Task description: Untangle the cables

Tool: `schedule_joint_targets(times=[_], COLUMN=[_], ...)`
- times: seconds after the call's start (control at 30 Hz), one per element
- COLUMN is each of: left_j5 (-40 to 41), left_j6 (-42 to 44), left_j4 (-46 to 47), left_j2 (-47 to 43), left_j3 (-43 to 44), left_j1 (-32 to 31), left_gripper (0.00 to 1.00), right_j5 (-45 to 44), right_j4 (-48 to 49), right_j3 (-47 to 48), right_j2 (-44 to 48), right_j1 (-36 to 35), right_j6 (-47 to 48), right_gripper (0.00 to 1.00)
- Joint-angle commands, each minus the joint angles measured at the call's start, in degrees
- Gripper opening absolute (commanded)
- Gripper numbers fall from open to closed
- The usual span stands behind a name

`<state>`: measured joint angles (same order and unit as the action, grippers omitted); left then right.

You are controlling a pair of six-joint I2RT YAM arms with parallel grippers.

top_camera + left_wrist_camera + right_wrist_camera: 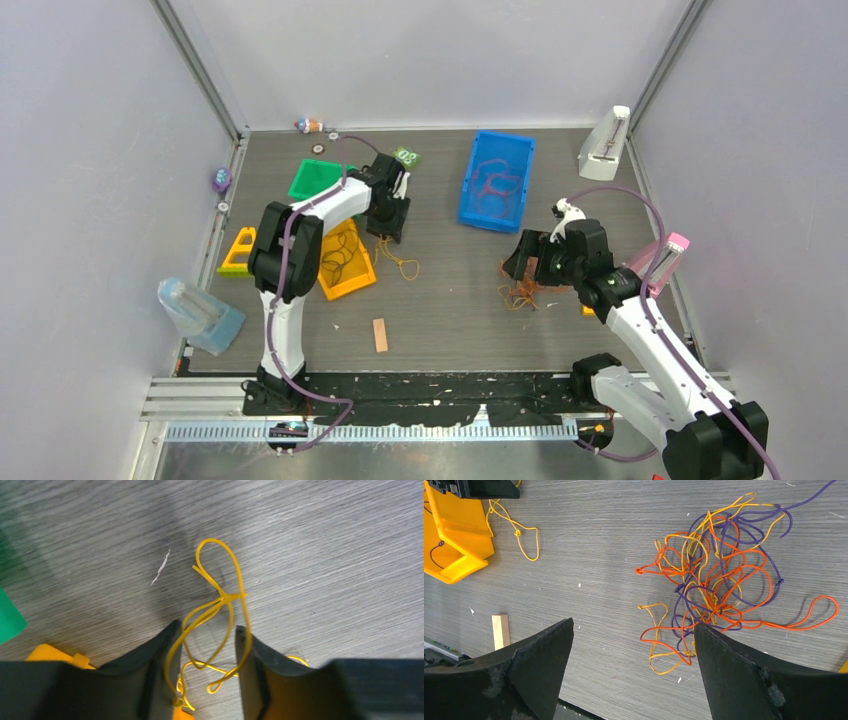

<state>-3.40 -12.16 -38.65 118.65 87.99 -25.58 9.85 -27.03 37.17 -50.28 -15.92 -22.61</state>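
Observation:
A tangle of cables (724,575) in orange, yellow and purple lies on the table; from above it is a small heap (522,292). My right gripper (633,623) hovers over its left edge, wide open, with nothing between the fingers; the right finger overlaps a few strands. From above, the right gripper (530,265) sits just behind the heap. A single yellow cable (221,598) lies apart near the yellow bin. My left gripper (207,626) is open, and this cable's loops run between its fingers and across the left finger. It also shows from above (403,262) below the left gripper (388,232).
A yellow bin (350,290) with dark cables stands left of the left gripper, and a green bin (318,178) is behind it. A blue bin (470,210) at the back holds red cables. A wooden block (380,334) lies near the front. Small items line both side edges.

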Motion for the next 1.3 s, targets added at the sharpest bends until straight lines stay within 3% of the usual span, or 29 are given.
schedule_joint_targets(times=[0.0, 0.13, 0.33, 0.63, 1.07, 1.27], left_j5=[-3.8, -3.4, -2.8, -4.4, -6.8, -6.7], left_j6=[-1.4, -0.7, 0.7, 1.9, -1.1, -0.9], left_j4=[0.1, -1.0, -3.9, -10.2, -13.5, -11.1], left_j2=[0.8, 0.8, -4.3, -10.7, 1.6, 3.2], left_j3=[0.4, 0.9, 2.0, 15.2, 39.1, 33.7], left_j1=[0.0, 0.1, 0.5, 6.8, 18.4, 21.3], left_gripper=[0.37, 0.0, 0.0, 0.0, 0.0, 0.0], right_j5=[0.4, 0.4, 0.4, 0.8, 1.6, 1.8], right_j4=[2.1, 2.1, 1.9, 2.1, 2.8, 2.9], right_j3=[-0.4, -0.3, -0.1, 0.3, 0.6, 1.0], right_j2=[1.6, 1.8, 1.9, 1.5, 0.7, 0.0], right_j1=[-0.2, -0.2, -0.2, -0.2, -0.2, -0.2], right_j6=[0.0, -0.3, -0.3, -0.2, -0.2, -0.1], right_gripper=[0.95, 0.95, 0.96, 0.96, 0.96, 0.96])
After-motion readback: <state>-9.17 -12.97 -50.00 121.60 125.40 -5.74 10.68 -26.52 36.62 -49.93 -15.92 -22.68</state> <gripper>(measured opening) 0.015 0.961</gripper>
